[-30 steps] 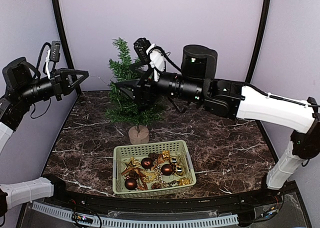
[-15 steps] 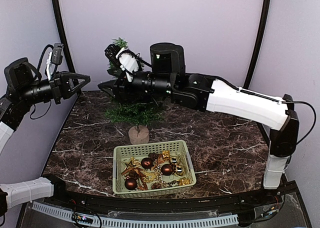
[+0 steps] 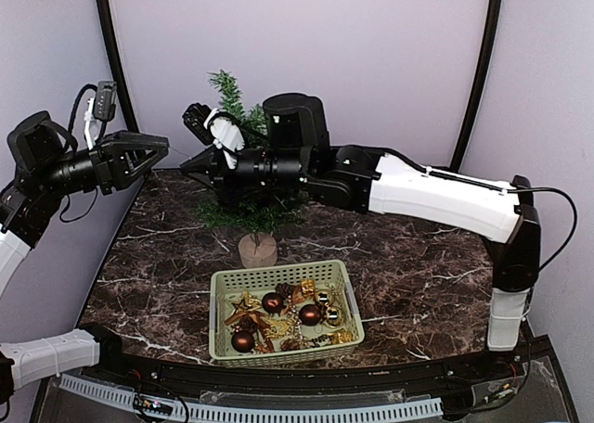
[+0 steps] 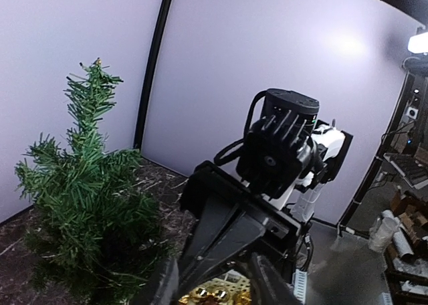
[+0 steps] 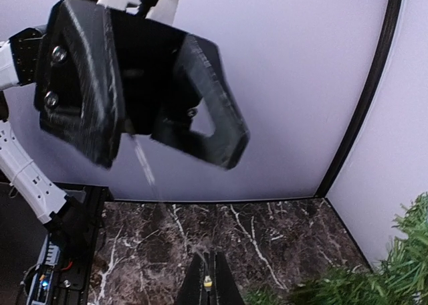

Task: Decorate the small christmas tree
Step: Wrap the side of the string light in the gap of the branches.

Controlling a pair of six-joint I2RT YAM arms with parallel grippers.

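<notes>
One closed right gripper (image 5: 208,275), left gripper (image 3: 160,150) (parted), small christmas tree (image 3: 249,213)

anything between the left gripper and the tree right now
Yes: the right gripper, shut, sits between the left gripper and the small christmas tree, and the right arm crosses in front of the tree's middle branches.

The small christmas tree (image 3: 243,211), a miniature green bristly pine on a round wooden stump, stands toward the back of the dark marble-patterned table (image 3: 418,256). Directly in front of the tree sits a pale green perforated plastic basket (image 3: 278,273), with brown and gold round ornaments (image 3: 278,314) inside it. The white-and-black right arm (image 3: 436,196) extends from the tree's right across the front of its middle branches, so the right gripper (image 3: 189,164) lies just left of the tree. The left gripper (image 3: 160,152) is farther left of the tree, level with the right one.
</notes>
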